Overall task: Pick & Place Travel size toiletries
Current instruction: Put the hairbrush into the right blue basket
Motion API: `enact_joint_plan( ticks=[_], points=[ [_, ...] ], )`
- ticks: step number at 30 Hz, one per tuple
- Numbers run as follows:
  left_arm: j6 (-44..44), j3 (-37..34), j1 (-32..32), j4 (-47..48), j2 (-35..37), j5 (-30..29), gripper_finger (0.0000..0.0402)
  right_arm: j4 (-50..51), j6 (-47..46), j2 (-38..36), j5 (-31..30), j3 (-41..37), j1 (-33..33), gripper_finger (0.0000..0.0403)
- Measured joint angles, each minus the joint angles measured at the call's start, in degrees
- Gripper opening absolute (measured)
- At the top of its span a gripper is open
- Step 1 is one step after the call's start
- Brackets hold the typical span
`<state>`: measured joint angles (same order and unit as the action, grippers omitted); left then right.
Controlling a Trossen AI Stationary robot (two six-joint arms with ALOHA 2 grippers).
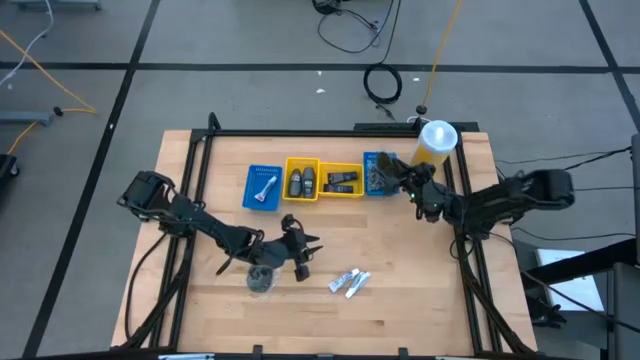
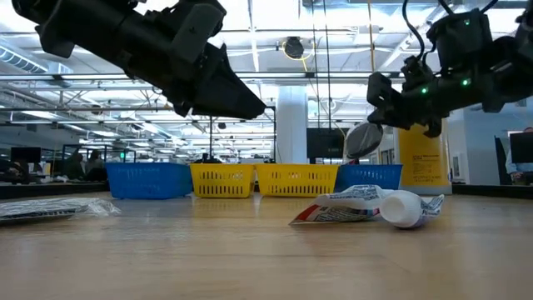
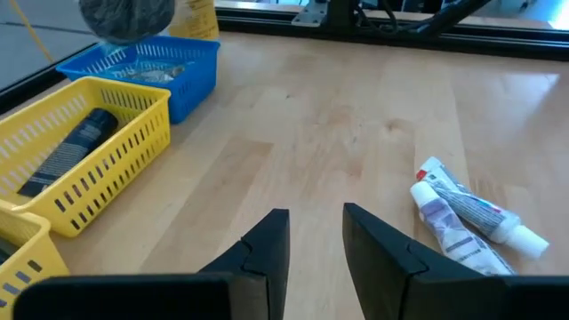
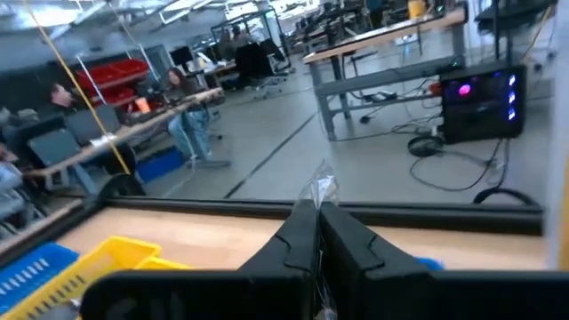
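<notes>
Well under way, judging by the row of 4 trays toward 12 o'clock on the surface (image 1: 400, 300). Holding 1 white tube: left blue tray (image 1: 250, 199). Holding small dark bottles: first yellow tray (image 1: 301, 163). Holding black flat packets: second yellow tray (image 1: 340, 167). Holding wrapped discs: right blue tray (image 1: 368, 160), with a tall yellow bottle (image 1: 436, 141) standing at its 2 o'clock.

Currently in hand: 1 wrapped grey disc (image 2: 360, 140), pinched by its clear wrap in the right claw (image 4: 318, 210), fingers closed tight on the film, hanging above the right blue tray. Not yet released, so only a drop left for that one.

Left to do, as far as visible: 3 items on the bare wood toward 6 o'clock. Loose disc (image 1: 260, 279) in clear wrap at about 7 o'clock. Pair of tubes (image 1: 350, 283) lying side by side, touching, at about 5 o'clock of the left claw (image 1: 300, 256). Left claw partly open, a narrow gap between the fingers, nothing gripped, poised over the wood between those leftovers.

Likely destinations: right blue tray for the loose disc, left blue tray for the tubes.
</notes>
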<state>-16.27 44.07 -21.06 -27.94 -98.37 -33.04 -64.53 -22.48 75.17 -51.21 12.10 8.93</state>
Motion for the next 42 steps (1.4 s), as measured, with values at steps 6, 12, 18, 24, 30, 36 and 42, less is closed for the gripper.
enact_joint_plan(
  ticks=[6, 12, 18, 24, 30, 36, 42],
  points=[
    [0.0, 0.0, -0.1, -0.2, 0.0, 0.0, 0.0106, -5.2, -1.1, 6.5, 0.2, 0.6, 0.0, 0.0002],
    [0.0, 0.0, -0.1, -0.3, 0.0, 0.0, 0.0106, -4.1, -1.1, 7.8, 0.9, 0.7, 0.0, 0.0050],
    [0.0, 0.0, -0.1, -0.4, 0.0, 0.1, 0.0106, 1.7, 1.0, 6.5, 7.3, 0.7, 0.0, 0.0137],
    [0.0, 0.0, -0.1, -0.5, 0.0, 0.1, 0.0106, 15.0, 0.4, -2.0, 6.4, 1.2, 0.0, 0.0159],
    [0.0, 0.0, -0.1, -0.5, 0.0, 0.1, 0.0106, 44.7, -3.9, -13.3, 10.1, 7.9, 0.6, 0.0120],
    [0.0, 0.0, 0.0, -0.6, 0.0, 0.1, 0.0106, 65.9, -5.1, -14.8, 17.0, 17.3, 3.3, 0.0064],
    [0.0, 0.0, 0.1, -0.7, 0.0, 0.1, 0.0106, 70.7, -0.6, -4.7, 19.8, 23.8, 7.3, 0.0005]
  ],
)
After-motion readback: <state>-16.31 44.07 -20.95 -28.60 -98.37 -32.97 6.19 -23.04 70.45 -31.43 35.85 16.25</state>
